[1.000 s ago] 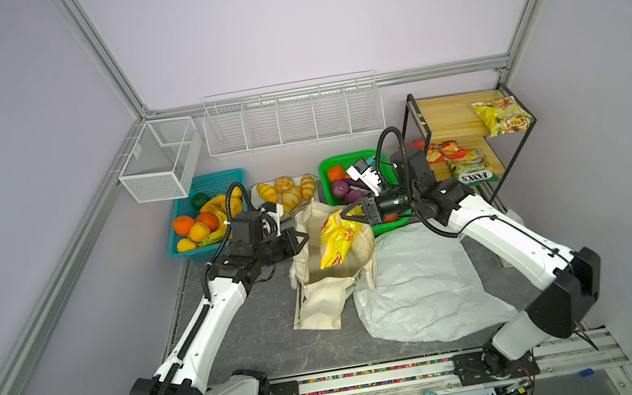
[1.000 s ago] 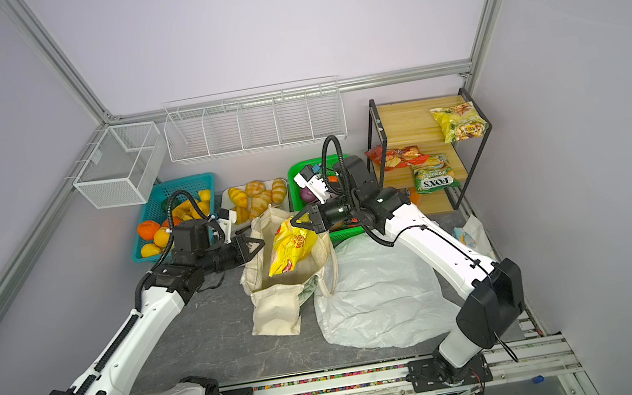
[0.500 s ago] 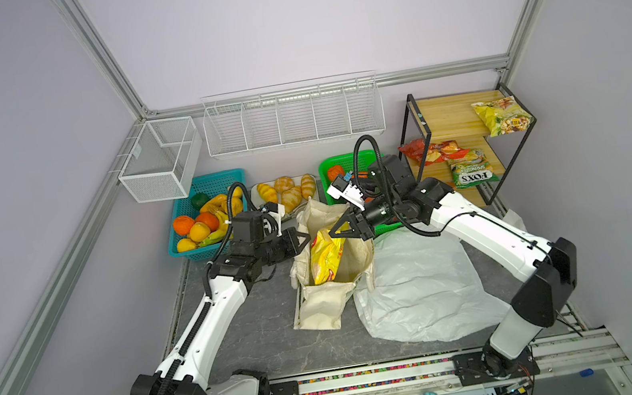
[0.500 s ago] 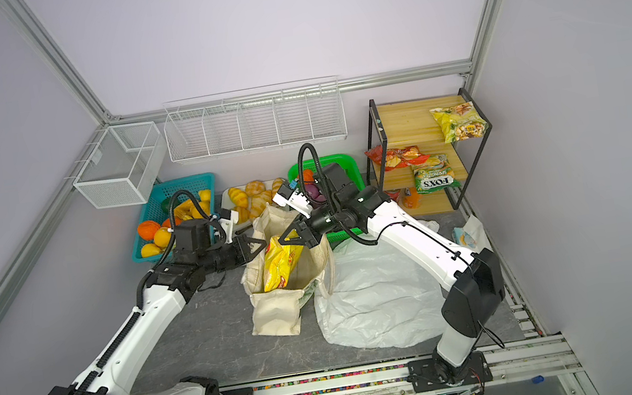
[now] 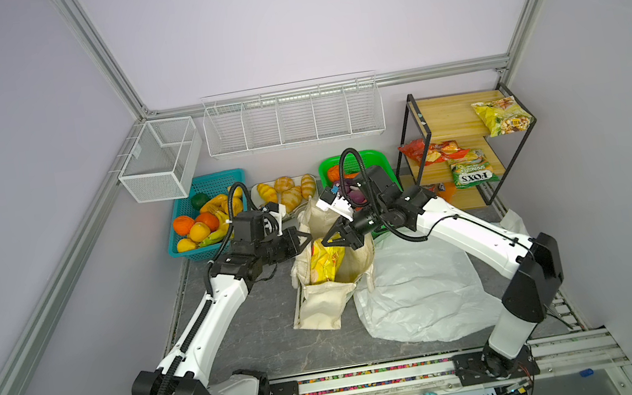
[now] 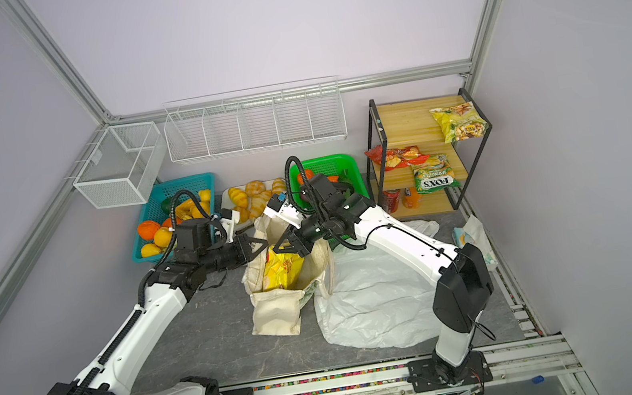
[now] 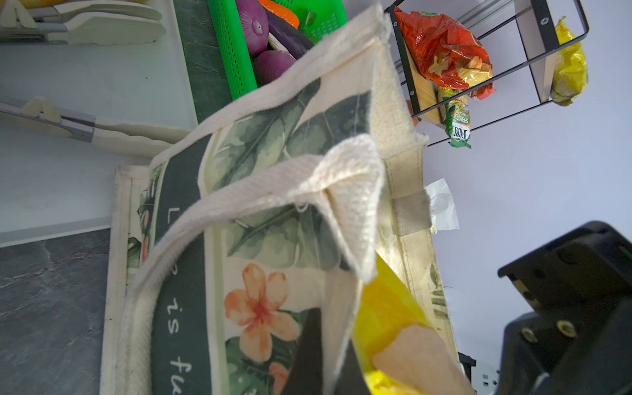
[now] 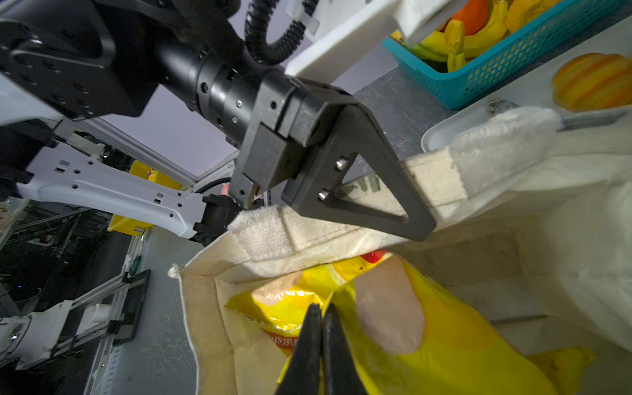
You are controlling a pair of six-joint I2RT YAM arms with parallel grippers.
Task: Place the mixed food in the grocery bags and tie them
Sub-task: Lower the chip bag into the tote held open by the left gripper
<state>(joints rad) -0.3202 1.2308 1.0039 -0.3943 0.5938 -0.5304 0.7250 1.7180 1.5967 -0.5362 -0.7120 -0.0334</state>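
Step now: yellow snack packet [image 5: 325, 263] goes into canvas tote [image 5: 321, 305], centre of table. Left gripper [image 5: 305, 237] pinches tote's left rim, so mouth is open. Right gripper [image 5: 327, 243] pinches packet's top edge. Next, I think: release packet, then fetch veg from green basket [image 5: 378, 156], far side.

The tote [image 7: 260, 239] is cream, printed with green leaves, peach flowers and a dark green band of white lettering. The packet [image 8: 444, 342] in it is yellow with a pale chip picture and a red mark. The bag [image 5: 416, 297] is white. The bench [image 5: 258, 332] is dark grey, veined like marble. Purple onions [image 7: 254, 27] lie in a bright green basket [image 7: 232, 51], and fruit fills a teal basket [image 5: 215, 181]. The left claw [image 5: 307, 234] and right claw [image 5: 325, 242] are black. The shelf [image 5: 450, 116] has pale wood boards and a black frame, and holds a red packet [image 5: 427, 151], a green packet [image 5: 470, 174] and a yellow top packet [image 5: 502, 116].
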